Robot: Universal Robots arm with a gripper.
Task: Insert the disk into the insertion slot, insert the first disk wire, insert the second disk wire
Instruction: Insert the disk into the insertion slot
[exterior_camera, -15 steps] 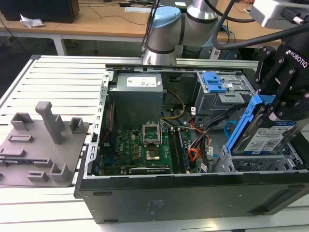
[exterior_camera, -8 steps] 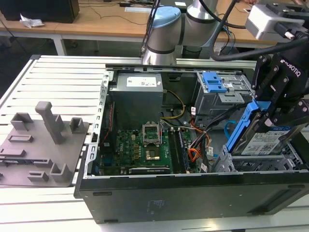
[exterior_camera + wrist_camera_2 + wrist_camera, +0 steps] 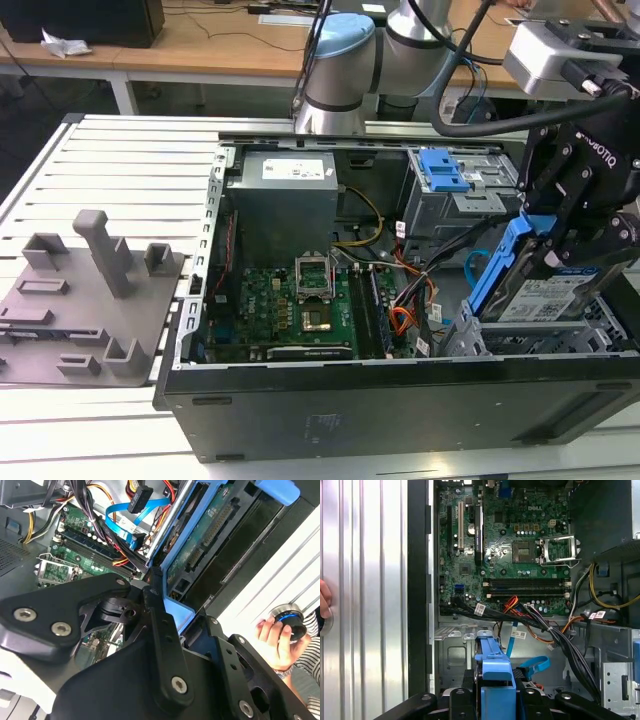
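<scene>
— Exterior view?
— The black gripper's (image 3: 550, 252) fingers grip the blue-framed silver disk (image 3: 537, 298), tilted over the grey perforated insertion slot (image 3: 520, 340).
— Second wrist view?
— That tilt might jam it.
— First wrist view?
— Loose black cables (image 3: 555, 635) nearby could snag.

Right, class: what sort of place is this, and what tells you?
Probably a robotics lab or workshop: a robot arm works over an open computer case on a slatted metal table, with wooden desks behind.
</scene>
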